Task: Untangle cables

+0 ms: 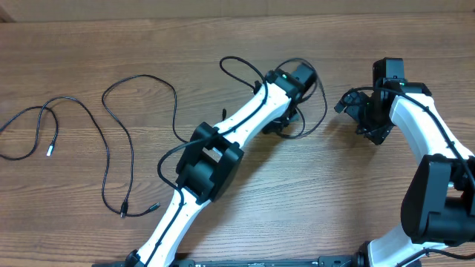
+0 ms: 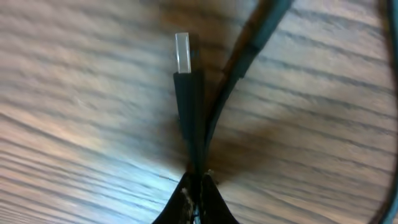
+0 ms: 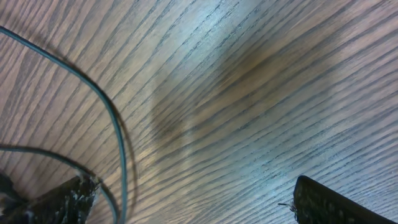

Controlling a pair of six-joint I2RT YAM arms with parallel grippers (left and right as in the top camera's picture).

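Now, left gripper [image 2: 199, 182] clamped shut on black plug [image 2: 189, 106], silver tip [image 2: 182, 51] pointing away over wooden table [image 2: 74, 93]. Looped cable [image 1: 323, 107] lay around left wrist, top centre of table. Right gripper [image 3: 193, 186] fingers stood wide apart, holding nothing; thin cord [image 3: 118, 134] just beside one finger. Far-left cable [image 1: 22, 116] with light tip [image 1: 50, 150] and long cable [image 1: 141, 76] lay at table's left.
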